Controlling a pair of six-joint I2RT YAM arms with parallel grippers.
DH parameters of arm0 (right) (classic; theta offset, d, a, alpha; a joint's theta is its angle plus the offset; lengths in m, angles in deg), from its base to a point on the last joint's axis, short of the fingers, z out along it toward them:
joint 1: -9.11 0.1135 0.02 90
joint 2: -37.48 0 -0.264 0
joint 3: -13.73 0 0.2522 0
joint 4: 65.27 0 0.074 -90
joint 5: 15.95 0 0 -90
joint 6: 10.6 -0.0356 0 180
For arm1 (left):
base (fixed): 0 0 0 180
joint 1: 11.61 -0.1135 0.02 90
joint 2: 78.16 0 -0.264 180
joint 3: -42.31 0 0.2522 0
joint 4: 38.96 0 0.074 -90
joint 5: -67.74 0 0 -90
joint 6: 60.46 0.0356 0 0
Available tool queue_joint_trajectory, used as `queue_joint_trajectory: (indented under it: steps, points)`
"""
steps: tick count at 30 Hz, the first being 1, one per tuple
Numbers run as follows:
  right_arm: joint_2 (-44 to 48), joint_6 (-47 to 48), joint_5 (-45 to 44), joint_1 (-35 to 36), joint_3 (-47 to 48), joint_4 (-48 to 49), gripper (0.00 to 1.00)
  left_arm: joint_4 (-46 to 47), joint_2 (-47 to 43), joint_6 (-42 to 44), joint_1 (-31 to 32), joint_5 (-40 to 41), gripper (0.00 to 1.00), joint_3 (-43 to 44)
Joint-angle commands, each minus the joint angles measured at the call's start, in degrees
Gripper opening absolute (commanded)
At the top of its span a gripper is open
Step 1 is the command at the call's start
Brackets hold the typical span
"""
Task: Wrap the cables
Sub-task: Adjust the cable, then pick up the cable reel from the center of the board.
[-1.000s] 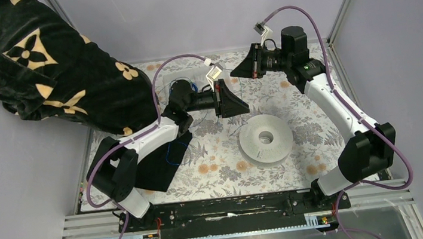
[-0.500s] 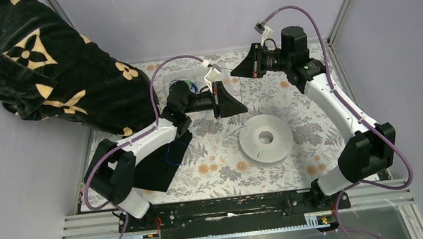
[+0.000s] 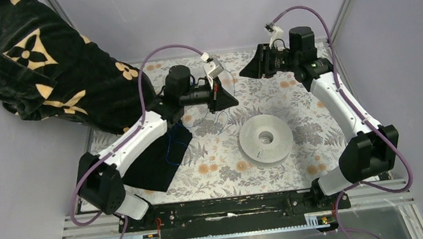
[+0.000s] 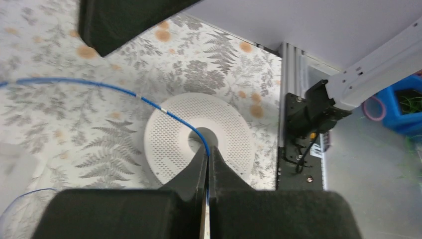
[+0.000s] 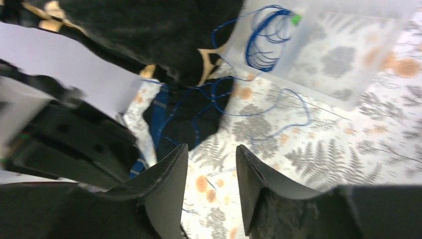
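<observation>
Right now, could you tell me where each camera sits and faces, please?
Top external: above, behind the bases, facing down at the table; left gripper and right gripper show.
Left wrist: on the left arm, facing the white disc past shut fingers pinching a blue cable.
Right wrist: on the right arm, facing a clear tray of coiled cables past open fingers.
Shared: top and left wrist both show the disc.

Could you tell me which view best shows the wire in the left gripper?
Left wrist: the blue wire arcs from the shut left gripper over the white disc. Top barely shows it; right wrist shows other loops instead.
</observation>
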Motion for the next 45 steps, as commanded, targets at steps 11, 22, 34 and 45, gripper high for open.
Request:
queue_joint_trajectory:
  steps: [11, 22, 34, 45]
  points:
    - [8.7, 47.4, -5.4, 0.6, -5.1, -35.1, 0.87, -68.7, 2.3, 53.8, -1.5, 8.1, 0.00, 21.8]
    - [13.8, 56.7, -10.0, 9.2, -27.4, -29.6, 0.99, -69.9, 2.6, 53.5, -8.0, 4.3, 0.00, 24.8]
    - [14.3, 57.8, -19.6, 16.8, -33.2, -23.3, 0.99, -69.9, 5.5, 51.6, -10.5, 4.2, 0.00, 28.7]
    - [16.2, 58.9, -26.4, 22.0, -37.2, -18.9, 0.99, -69.9, 7.2, 51.7, -10.6, 3.6, 0.00, 29.1]
